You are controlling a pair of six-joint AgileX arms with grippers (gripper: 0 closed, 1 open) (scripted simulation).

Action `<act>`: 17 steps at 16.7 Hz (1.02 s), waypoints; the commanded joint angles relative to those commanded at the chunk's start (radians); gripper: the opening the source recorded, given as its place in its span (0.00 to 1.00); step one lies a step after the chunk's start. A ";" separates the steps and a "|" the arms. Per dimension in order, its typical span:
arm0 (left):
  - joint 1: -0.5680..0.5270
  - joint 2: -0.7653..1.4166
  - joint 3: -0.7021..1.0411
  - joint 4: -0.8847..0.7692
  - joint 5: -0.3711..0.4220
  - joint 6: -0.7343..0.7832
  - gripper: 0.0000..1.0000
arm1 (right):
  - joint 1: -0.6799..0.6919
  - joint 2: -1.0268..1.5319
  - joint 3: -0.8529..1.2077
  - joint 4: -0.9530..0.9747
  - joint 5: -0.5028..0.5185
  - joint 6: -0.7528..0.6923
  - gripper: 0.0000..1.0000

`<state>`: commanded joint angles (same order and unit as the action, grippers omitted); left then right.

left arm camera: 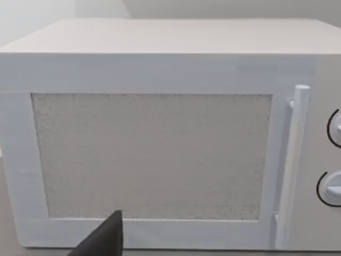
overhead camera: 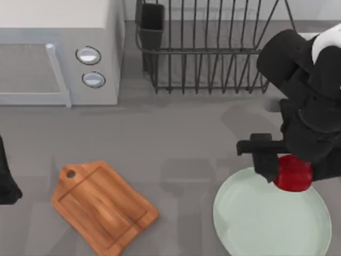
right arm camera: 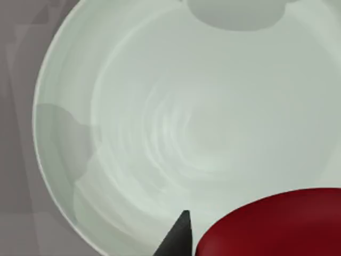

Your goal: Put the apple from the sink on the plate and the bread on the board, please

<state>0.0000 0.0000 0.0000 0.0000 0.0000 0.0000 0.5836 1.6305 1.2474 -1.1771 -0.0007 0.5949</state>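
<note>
- Right gripper [overhead camera: 285, 169], black and 2-fingered, pinching the small glossy red apple [overhead camera: 293, 173] above the far edge of the large round pale green plate [overhead camera: 256, 224], at the table's right side.
- Apple caught between the fingers, tucked under the black right arm, its red body bulging out below and toward the plate's middle.
- From the right wrist view: red curve of the apple [right arm camera: 277, 224] close against 1 dark fingertip [right arm camera: 178, 237], with the plate's shallow bowl [right arm camera: 160, 106] spread beneath; whether the apple touches the plate, cannot tell.
- Left gripper [overhead camera: 8, 186] parked at the table's left edge, well apart from the work; fingers' state, cannot tell.
- From the left wrist view: 1 dark finger tip [left arm camera: 106, 237] before the door of the white box-shaped microwave [left arm camera: 160, 154].
- Rectangular brown wooden cutting board [overhead camera: 104, 205] with grooved border and holed handle, lying tilted on the grey table [overhead camera: 176, 138], left of the plate and apart from it, bare on top.
- Microwave [overhead camera: 58, 53] with 2 round dials at the far left; dark wire dish rack [overhead camera: 208, 48] at the far middle.
</note>
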 joint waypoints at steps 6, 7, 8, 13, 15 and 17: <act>0.000 0.000 0.000 0.000 0.000 0.000 1.00 | 0.051 -0.021 -0.016 -0.015 0.001 0.050 0.00; 0.000 0.000 0.000 0.000 0.000 0.000 1.00 | 0.051 -0.021 -0.016 -0.015 0.001 0.050 0.00; 0.000 0.000 0.000 0.000 0.000 0.000 1.00 | 0.051 -0.021 -0.016 -0.015 0.001 0.050 0.08; 0.000 0.000 0.000 0.000 0.000 0.000 1.00 | 0.051 -0.021 -0.016 -0.015 0.001 0.050 0.45; 0.000 0.000 0.000 0.000 0.000 0.000 1.00 | 0.051 -0.021 -0.016 -0.015 0.001 0.050 0.60; 0.000 0.000 0.000 0.000 0.000 0.000 1.00 | 0.051 -0.021 -0.016 -0.015 0.001 0.050 0.75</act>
<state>0.0000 0.0000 0.0000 0.0000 0.0000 0.0000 0.6344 1.6098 1.2315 -1.1925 0.0000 0.6450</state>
